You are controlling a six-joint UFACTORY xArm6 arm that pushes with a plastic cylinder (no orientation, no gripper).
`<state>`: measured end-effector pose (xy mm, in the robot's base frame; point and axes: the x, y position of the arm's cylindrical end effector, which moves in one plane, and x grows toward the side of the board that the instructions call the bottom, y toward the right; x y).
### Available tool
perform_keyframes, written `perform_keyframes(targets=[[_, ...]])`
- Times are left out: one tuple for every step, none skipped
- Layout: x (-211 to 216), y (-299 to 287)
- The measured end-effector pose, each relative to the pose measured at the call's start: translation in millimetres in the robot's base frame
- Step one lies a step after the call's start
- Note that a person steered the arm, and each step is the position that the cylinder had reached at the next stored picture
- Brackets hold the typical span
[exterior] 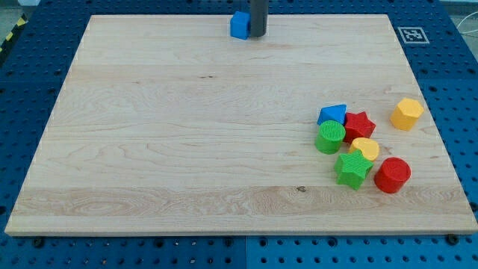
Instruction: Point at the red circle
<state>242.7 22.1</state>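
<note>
Since the target sits nearest the view's bottom, I log it first: red circle (392, 175), a short cylinder at about 4 o'clock on the board, close to the lower right corner. Touching or just beside it toward 9 o'clock is the green star (352, 169); then come the yellow block (365, 148), the green circle (330, 137), the red star (359, 125) and the blue block (333, 114), all bunched. A yellow hexagon (407, 113) stands apart at 3 o'clock. Farthest, at 12 o'clock, my tip (257, 34) rests against the right side of a blue cube (239, 25). Being a bare rod, it has nothing to spread or pinch. Judgement: a long diagonal run remains. Pale wooden board (187, 149) lies on a blue perforated table (22, 90); a fiducial tag (412, 34) marks the upper right corner.
</note>
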Motion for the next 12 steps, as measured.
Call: perform_keyframes(targets=[[0.0, -9.4], [28.8, -10.5], [108.3, -8.3], [184.7, 10.1], [254.1, 25.8], [290.5, 48.2], [339.1, 80.3], [372.5, 114.9], [373.9, 156.0], [369.4, 174.9], [340.0, 178.6], [313.7, 178.9]])
